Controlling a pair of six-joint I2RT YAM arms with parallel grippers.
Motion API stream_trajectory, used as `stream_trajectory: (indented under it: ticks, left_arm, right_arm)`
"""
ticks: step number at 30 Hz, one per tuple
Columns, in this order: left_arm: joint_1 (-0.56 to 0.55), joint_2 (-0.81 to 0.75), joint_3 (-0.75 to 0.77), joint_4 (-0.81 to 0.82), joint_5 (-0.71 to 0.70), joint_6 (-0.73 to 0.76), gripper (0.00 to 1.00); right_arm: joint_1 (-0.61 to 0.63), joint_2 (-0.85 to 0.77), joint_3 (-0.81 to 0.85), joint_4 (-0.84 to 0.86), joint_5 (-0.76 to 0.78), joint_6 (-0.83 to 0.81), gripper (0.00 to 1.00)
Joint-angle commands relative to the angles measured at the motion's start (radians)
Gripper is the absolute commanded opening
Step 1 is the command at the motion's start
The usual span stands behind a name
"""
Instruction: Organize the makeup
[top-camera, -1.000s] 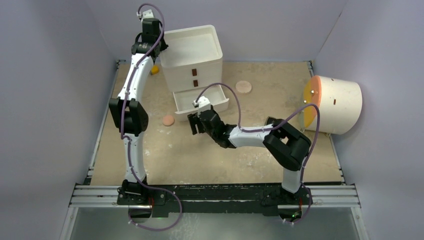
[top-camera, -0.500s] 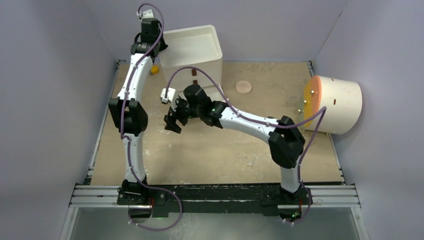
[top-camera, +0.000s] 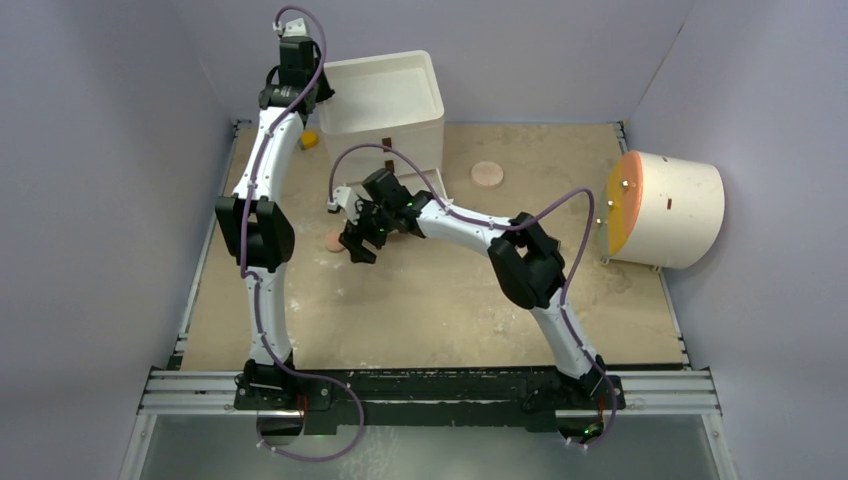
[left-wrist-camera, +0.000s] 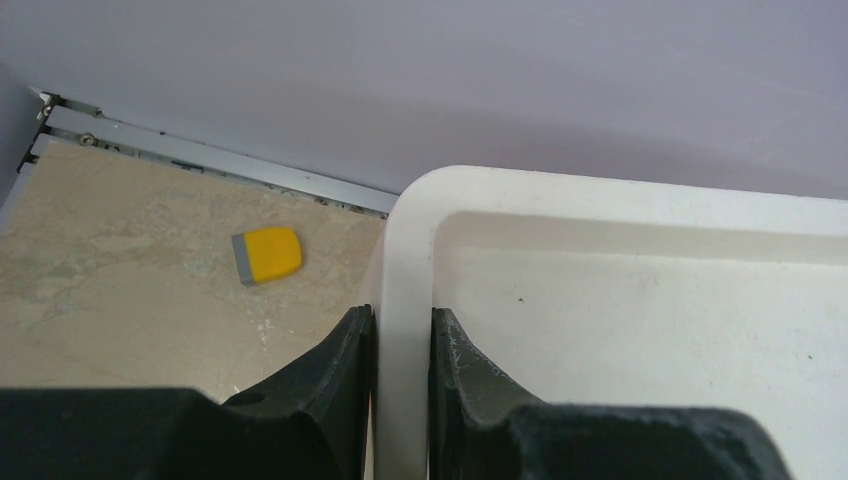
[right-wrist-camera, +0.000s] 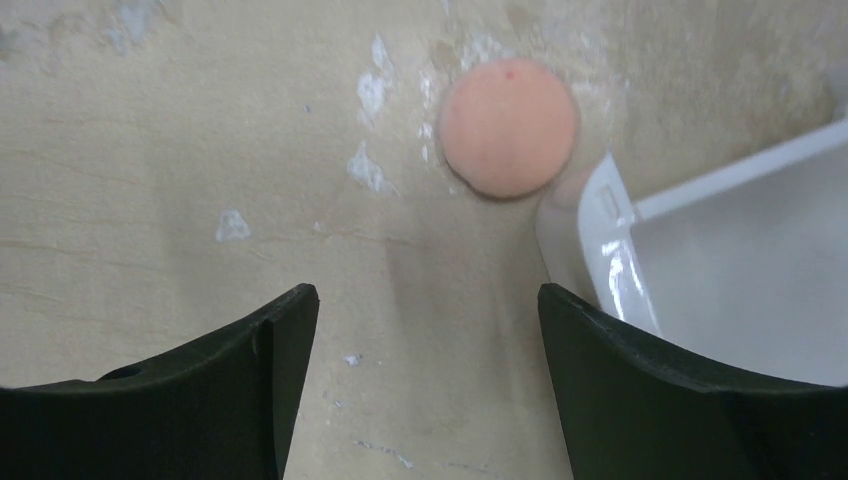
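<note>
A peach disc (top-camera: 334, 242) lies on the table left of the open drawer; in the right wrist view it (right-wrist-camera: 510, 128) is just ahead of the fingertips, next to the drawer's corner (right-wrist-camera: 700, 260). My right gripper (top-camera: 356, 247) (right-wrist-camera: 428, 300) is open and empty, just above the table beside this disc. A second peach disc (top-camera: 487, 173) lies right of the white drawer unit (top-camera: 385, 110). My left gripper (top-camera: 318, 100) (left-wrist-camera: 400, 315) is shut on the unit's top tray rim (left-wrist-camera: 410, 250). The stick, patterned box, tube and compact are out of view.
A small yellow block (top-camera: 310, 140) (left-wrist-camera: 268, 255) lies by the unit's back left corner. A big cream cylinder with an orange face (top-camera: 665, 208) lies at the right edge. Purple walls enclose the table on three sides.
My right arm has swung left from the front of the open drawer to the peach disc beside it, gripper staying open. The left arm has not moved.
</note>
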Motion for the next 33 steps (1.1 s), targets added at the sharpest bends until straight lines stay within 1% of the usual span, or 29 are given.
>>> stream_trajectory:
  ticks: [1, 6, 11, 13, 21, 27, 33]
  left_arm:
    - [-0.006, 0.031, 0.009, -0.058, 0.106, -0.065, 0.0]
    - [-0.006, 0.051, 0.022, -0.065, 0.143, -0.086, 0.0]
    - [-0.006, 0.057, 0.022, -0.068, 0.15, -0.092, 0.0]
    - [-0.006, 0.057, 0.022, -0.068, 0.173, -0.092, 0.0]
    - [-0.006, 0.051, 0.027, -0.082, 0.181, -0.07, 0.0]
    - [-0.005, 0.071, 0.037, -0.097, 0.18, -0.057, 0.0]
    - [-0.006, 0.078, 0.04, -0.103, 0.198, -0.058, 0.0]
  right_arm:
    - [0.034, -0.032, 0.064, 0.064, 0.024, -0.052, 0.83]
    - [0.059, -0.039, -0.005, 0.193, 0.099, -0.074, 0.83]
    - [0.063, -0.003, 0.0, 0.257, 0.128, -0.076, 0.84]
    - [0.068, 0.012, 0.001, 0.284, 0.139, -0.087, 0.84]
    - [0.074, 0.1, 0.084, 0.263, 0.149, -0.135, 0.85]
    - [0.093, 0.098, 0.058, 0.281, 0.144, -0.167, 0.85]
    - [0.116, 0.171, 0.134, 0.205, 0.197, -0.249, 0.85]
